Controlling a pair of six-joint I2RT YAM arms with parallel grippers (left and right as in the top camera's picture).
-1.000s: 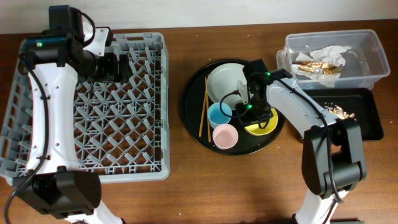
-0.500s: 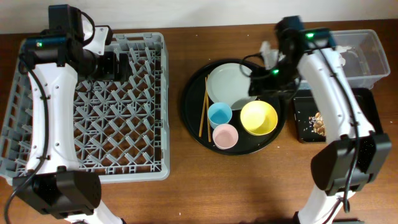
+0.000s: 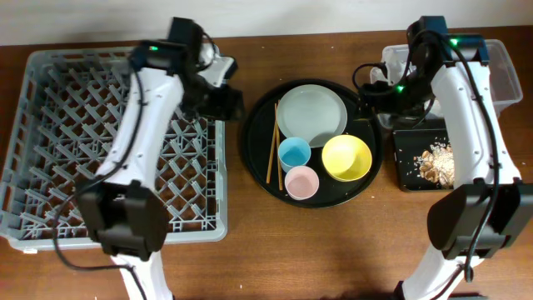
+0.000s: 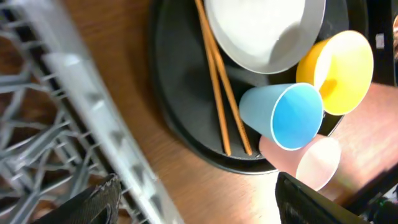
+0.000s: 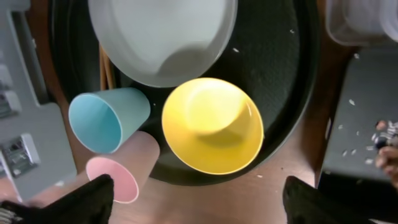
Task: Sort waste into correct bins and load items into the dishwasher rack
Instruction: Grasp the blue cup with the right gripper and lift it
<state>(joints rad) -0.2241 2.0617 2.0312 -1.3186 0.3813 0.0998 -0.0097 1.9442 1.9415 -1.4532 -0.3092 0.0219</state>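
Wooden chopsticks (image 3: 272,143) parallel, long axis near-vertical overhead, beside plate (image 3: 311,117).

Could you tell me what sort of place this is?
Probably a lab table staged as a dish-clearing station: a grey dishwasher rack, a round black tray of dishes, and a clear tub beside a shallow black tray.

Both arms reach inward, the left end effector (image 3: 227,103) and right end effector (image 3: 372,86) spread wide, empty.

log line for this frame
left gripper open, by dishwasher rack | right gripper open | plate, blue cup, pink cup, yellow bowl, chopsticks on round tray | food scraps in black tray
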